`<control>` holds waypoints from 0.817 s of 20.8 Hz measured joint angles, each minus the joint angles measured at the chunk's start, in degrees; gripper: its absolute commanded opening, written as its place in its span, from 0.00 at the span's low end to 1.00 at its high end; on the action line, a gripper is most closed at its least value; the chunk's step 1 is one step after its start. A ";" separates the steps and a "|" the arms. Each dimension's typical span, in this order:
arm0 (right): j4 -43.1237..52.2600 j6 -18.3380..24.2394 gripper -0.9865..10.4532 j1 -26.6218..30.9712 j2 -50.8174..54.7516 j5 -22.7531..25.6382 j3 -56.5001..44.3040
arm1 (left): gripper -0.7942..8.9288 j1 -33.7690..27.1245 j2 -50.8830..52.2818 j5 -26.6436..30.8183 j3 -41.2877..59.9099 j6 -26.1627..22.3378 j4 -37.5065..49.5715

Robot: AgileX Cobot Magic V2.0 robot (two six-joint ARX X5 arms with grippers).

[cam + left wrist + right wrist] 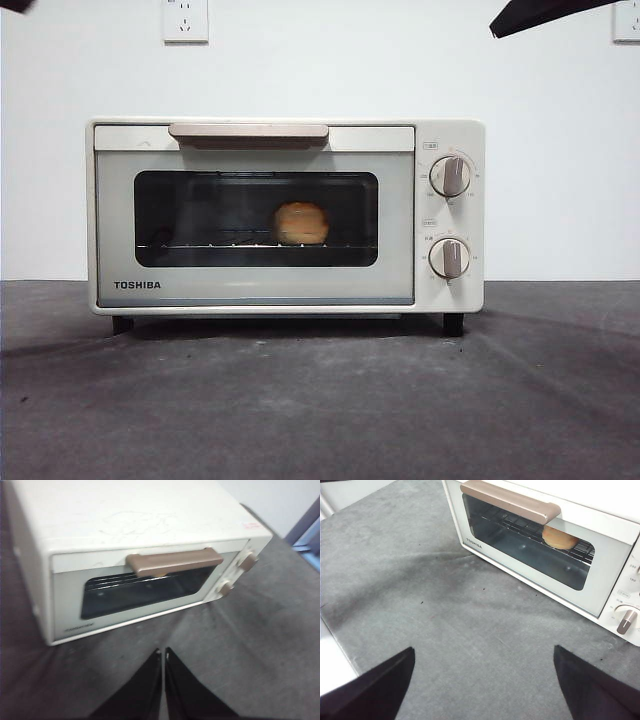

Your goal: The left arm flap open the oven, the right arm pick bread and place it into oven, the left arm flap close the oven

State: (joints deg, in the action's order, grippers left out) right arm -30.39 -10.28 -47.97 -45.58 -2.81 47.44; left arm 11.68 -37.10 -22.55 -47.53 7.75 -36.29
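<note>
The cream-white TOSHIBA oven point(285, 215) stands on the grey table with its dark glass door shut and its beige bar handle point(248, 131) at the top. The golden bread point(301, 223) lies on the wire rack inside, seen through the glass; it also shows in the right wrist view point(559, 539). My left gripper point(163, 654) is shut and empty, in front of and above the oven point(135, 555). My right gripper point(482, 657) is open and empty, held back from the oven's front point(540, 545). In the front view only black arm tips show at the top corners point(545, 14).
Two beige knobs point(450, 176) sit on the oven's right panel. Grey matting point(320, 400) covers the table in front of the oven. A white wall with a socket point(185, 20) stands behind. The mat's edge shows in the right wrist view point(335, 645).
</note>
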 measured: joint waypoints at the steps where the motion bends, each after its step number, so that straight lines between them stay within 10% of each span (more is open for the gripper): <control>1: 0.00 0.00 0.47 0.00 0.00 0.00 0.00 | 0.10 0.13 1.22 0.37 -0.22 -0.72 -1.86; 13: 0.00 0.00 0.45 0.00 0.00 0.00 0.00 | 0.10 0.22 4.57 0.59 -0.31 -2.99 -8.70; 17: 0.02 -0.02 0.13 0.00 0.00 0.02 0.00 | 0.10 0.22 4.57 0.59 -0.31 -2.99 -8.72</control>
State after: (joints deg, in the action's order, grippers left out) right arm -30.37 -10.31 -47.97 -45.58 -2.79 47.44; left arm 11.90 -32.53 -21.96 -47.83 4.75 -45.01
